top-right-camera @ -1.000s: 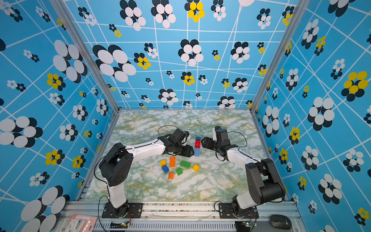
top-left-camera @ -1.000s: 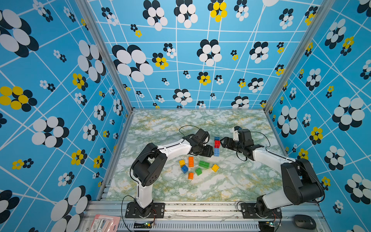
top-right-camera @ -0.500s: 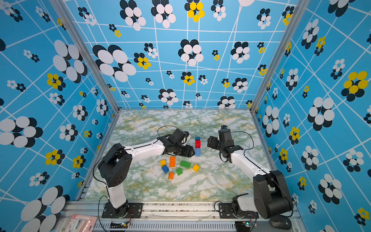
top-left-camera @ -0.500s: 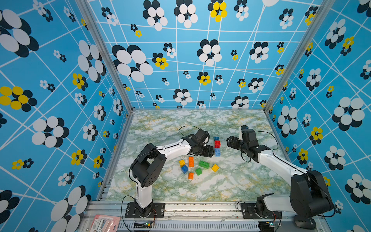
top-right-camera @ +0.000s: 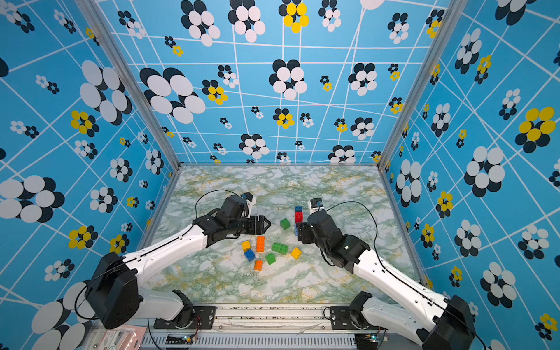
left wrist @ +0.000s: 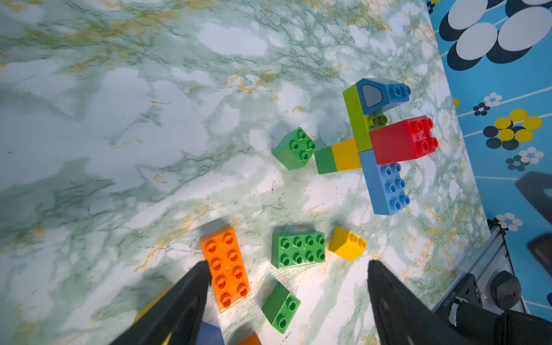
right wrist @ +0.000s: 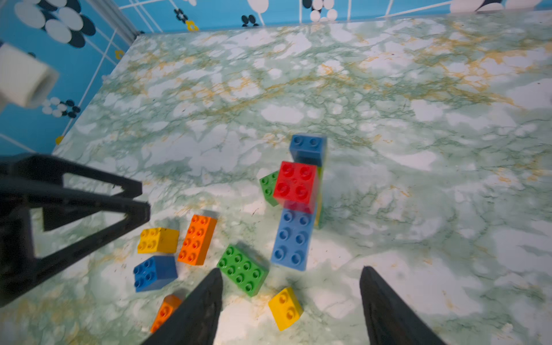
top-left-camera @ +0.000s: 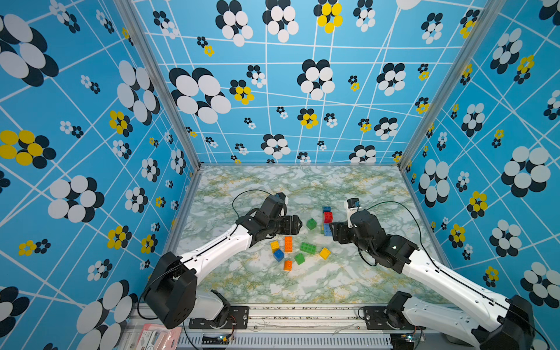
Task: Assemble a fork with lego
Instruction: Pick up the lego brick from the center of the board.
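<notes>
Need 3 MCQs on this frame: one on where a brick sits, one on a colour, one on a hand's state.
1. The loose small green brick lies:
A) beside the stem end of the part-built fork
B) stacked on top of the fork
C) held off the table

2. The fork's middle prong is:
A) yellow
B) red
C) orange

3. The left hand is:
A) shut on an orange brick
B) shut on the fork
C) open, holding nothing

1 A: the left wrist view shows it lying next to the green stem end.
2 B: its sides and studs are red.
3 C: its fingers stand wide apart, gripping nothing.
</notes>
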`<state>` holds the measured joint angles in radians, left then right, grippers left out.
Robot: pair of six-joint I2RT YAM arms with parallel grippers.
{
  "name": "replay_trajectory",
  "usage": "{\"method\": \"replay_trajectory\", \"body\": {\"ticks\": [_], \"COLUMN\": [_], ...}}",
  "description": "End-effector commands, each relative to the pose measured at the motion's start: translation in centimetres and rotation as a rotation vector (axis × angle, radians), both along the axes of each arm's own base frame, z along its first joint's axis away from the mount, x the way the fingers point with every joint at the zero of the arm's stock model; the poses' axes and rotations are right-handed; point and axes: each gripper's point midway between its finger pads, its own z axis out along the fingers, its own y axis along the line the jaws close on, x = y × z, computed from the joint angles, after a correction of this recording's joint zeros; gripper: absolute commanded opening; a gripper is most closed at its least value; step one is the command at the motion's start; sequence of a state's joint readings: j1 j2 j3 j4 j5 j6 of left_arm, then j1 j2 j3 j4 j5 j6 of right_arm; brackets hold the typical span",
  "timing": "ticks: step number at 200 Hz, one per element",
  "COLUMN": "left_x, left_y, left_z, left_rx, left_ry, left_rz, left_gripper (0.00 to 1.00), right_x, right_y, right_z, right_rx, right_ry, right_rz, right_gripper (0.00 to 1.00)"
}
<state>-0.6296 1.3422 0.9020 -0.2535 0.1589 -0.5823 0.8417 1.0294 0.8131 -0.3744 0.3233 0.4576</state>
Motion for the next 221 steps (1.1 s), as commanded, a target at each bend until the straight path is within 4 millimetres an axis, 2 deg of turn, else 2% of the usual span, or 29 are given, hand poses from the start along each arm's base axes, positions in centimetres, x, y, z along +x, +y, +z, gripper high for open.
{"method": "replay_trajectory", "body": {"ticks": [1, 16, 28, 53, 81, 113, 145, 180, 221], "left_x": [-0.3, -0.8, -1.1, -1.4, -1.5, -1.4, -1.3, -1.3, -1.2], "left_y": [2.6, 3.7, 4.4, 5.8, 6.9, 6.9, 6.9, 6.9, 6.8], "left_z": [0.0, -0.1, -0.5, -1.3, -1.7, -1.6, -1.7, -1.8, -1.7], "left_rx": [-0.018, -0.078, -0.138, -0.198, -0.227, -0.234, -0.223, -0.223, -0.221], "left_ry": [-0.03, -0.03, -0.014, 0.005, 0.015, 0.018, 0.019, 0.022, 0.018], "left_rz": [0.088, 0.117, 0.136, 0.186, 0.215, 0.201, 0.194, 0.19, 0.188], "left_gripper": [0.87, 0.86, 0.86, 0.86, 0.86, 0.85, 0.83, 0.82, 0.81], "right_x": [-2.4, -4.2, -5.4, -6.6, -7.1, -6.9, -5.6, -5.1, -4.2], "right_y": [2.5, 5.5, 8.0, 10.9, 11.9, 12.3, 11.7, 12.3, 12.8], "right_z": [-0.4, -1.3, -2.9, -6.9, -10.8, -13.2, -13.9, -14.6, -14.5], "right_rx": [-0.084, -0.111, -0.113, -0.075, -0.136, -0.185, -0.249, -0.259, -0.26], "right_ry": [0.005, 0.021, 0.056, 0.149, 0.231, 0.269, 0.248, 0.249, 0.236], "right_rz": [0.057, 0.151, 0.228, 0.305, 0.344, 0.332, 0.259, 0.254, 0.226], "right_gripper": [0.73, 0.72, 0.71, 0.7, 0.68, 0.64, 0.58, 0.55, 0.5]}}
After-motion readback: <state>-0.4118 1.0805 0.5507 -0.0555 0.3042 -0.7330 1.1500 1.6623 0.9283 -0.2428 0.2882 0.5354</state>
